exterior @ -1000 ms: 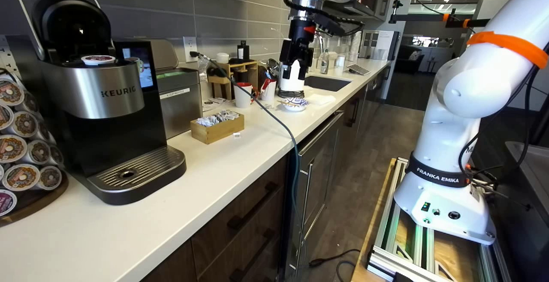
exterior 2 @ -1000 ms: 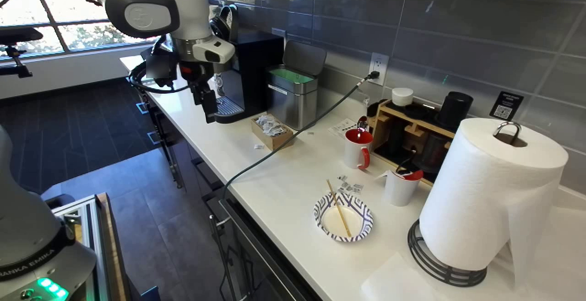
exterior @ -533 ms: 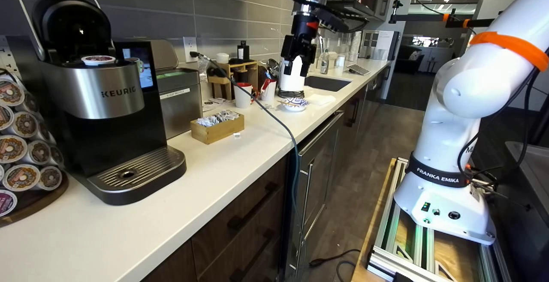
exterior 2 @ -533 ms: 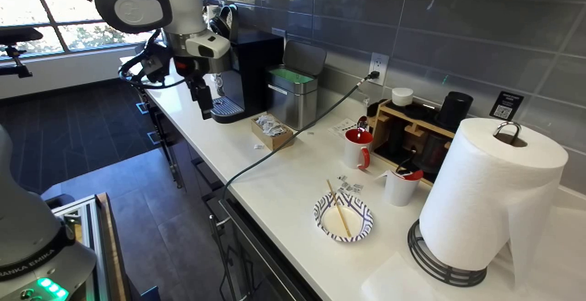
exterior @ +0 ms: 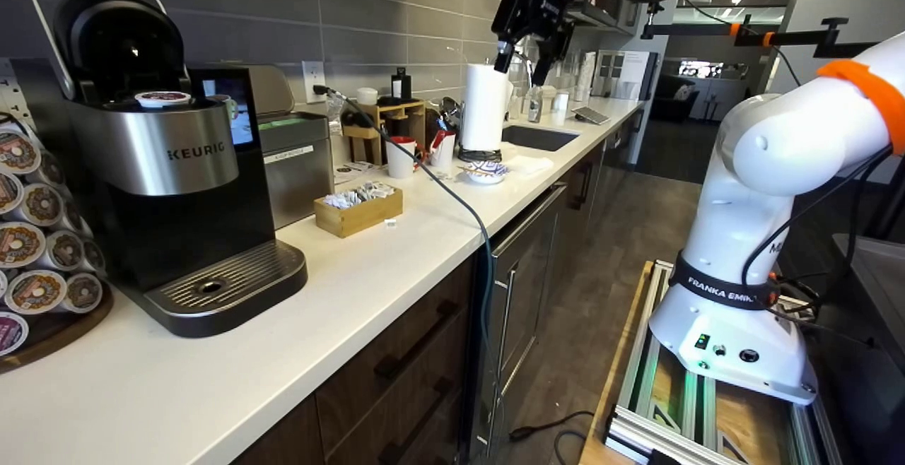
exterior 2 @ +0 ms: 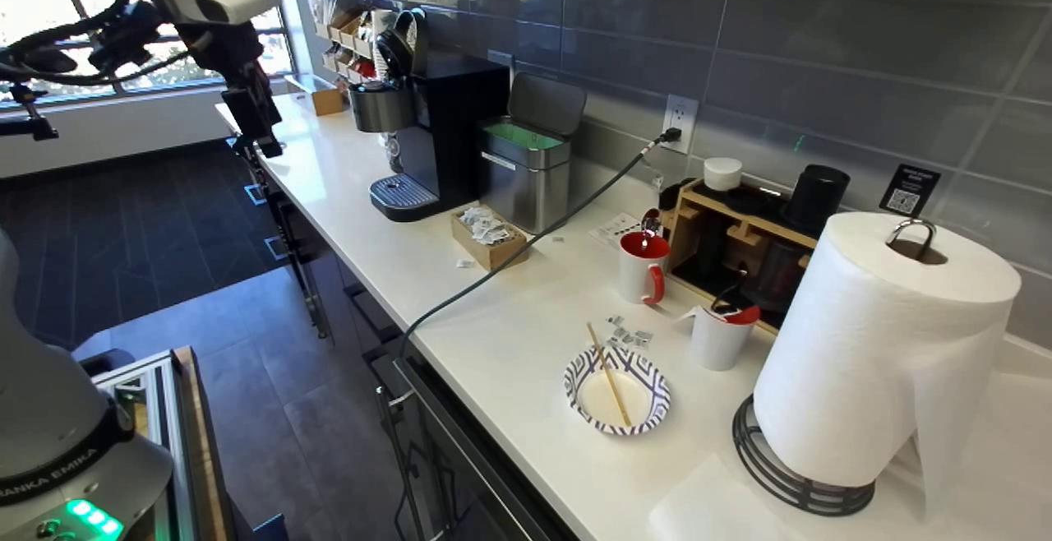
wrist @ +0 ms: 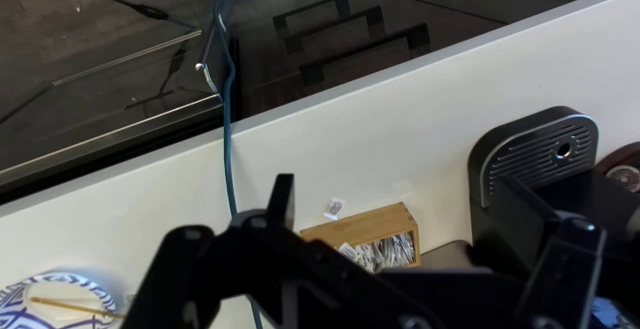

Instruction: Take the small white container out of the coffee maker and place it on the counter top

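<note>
- In an exterior view, a white robot arm rises from its base at the right, leans out past the right edge, and its dark wrist end comes back in along the top.
- The claw hangs tilted, tips downward, high above the level of the white surface.
- The claw is spread wide: in the wrist view its two fingers stand well apart, and they have hold of nothing.
- One small white container, a pod with a dark printed top, sits in the upper part of the coffee maker, under the raised lid, well apart from the claw.
- One coffee maker, silver and black, stands on the surface.
- One metal bin stands just beside the coffee maker, its flap up.
- One wooden box holds many paper packets; one loose packet lies just beside it.
- Two white cups have red insides; one shows a red handle.
- One patterned bowl has one thin stick laid across it.
- One roll of paper towels stands upright near the bowl.
- One dark cable crosses the surface and drops over its front edge.
- A stack of coffee pods, too overlapped to count, stands beside the coffee maker.
</note>
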{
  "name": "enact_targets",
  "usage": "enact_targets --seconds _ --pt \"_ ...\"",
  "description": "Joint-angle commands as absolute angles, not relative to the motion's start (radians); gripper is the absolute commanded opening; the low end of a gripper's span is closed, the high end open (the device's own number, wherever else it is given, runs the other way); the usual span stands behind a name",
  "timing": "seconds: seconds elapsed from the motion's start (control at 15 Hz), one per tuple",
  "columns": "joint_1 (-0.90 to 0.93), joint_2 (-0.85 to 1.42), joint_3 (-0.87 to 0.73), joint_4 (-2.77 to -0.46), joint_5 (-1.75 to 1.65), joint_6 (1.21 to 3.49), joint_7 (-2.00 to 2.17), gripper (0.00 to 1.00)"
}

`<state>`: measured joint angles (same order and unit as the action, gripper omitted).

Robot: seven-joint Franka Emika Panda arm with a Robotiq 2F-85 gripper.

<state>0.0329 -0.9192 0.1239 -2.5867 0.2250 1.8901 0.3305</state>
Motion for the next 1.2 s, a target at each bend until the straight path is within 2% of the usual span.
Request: enact_targets --seconds 0.0,0.6,0.87,1.13 --pt "0.022 -0.933 0.135 -2.586 0.231 1.886 0.324 1.00" --pt "0.015 -0.887 0.115 -2.585 0.231 1.886 0.312 1.00" --pt "0.080 -0.796 0.230 -2.525 0.251 2.041 0.321 1.00" --pt "0.131 -0.598 0.354 -2.340 0.197 2.106 0.304 1.00"
